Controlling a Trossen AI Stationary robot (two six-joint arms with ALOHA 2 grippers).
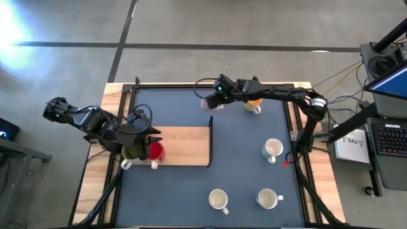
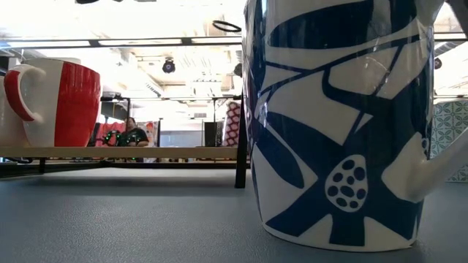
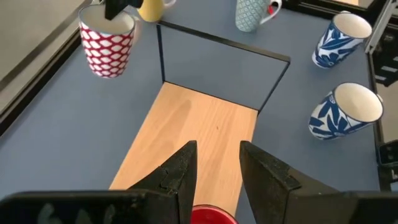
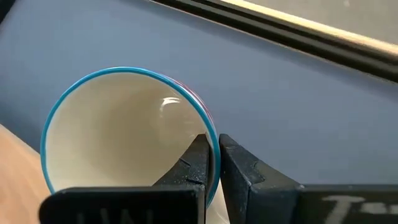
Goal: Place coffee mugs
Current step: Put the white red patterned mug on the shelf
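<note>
My right gripper [image 1: 213, 100] is over the table's far middle, shut on a red-and-white patterned coffee mug [image 3: 107, 43] with a blue rim [image 4: 124, 71]. My left gripper [image 3: 217, 168] stands open above the left end of a wooden board [image 1: 184, 145], touching nothing. Just below it a red mug [image 1: 155, 151] and an olive mug [image 1: 132, 150] stand on their bases on the board. An orange mug [image 1: 254, 104] sits on the table right of the held mug. My right gripper pinches the patterned mug's rim [image 4: 213, 144], one finger inside the mug and one outside its wall. The fingers slant down onto it from above and from the table's right. The mug hangs tilted below them, its base [image 2: 232, 140] clear of the table.
Blue-and-white mugs [image 1: 272, 149] [image 1: 219, 200] [image 1: 267, 198] stand on the table's right and near parts; one fills the low view [image 2: 336, 124]. A teal patterned mug [image 3: 250, 14] stands at the right side. A thin black frame [image 3: 273, 81] edges the board's right end.
</note>
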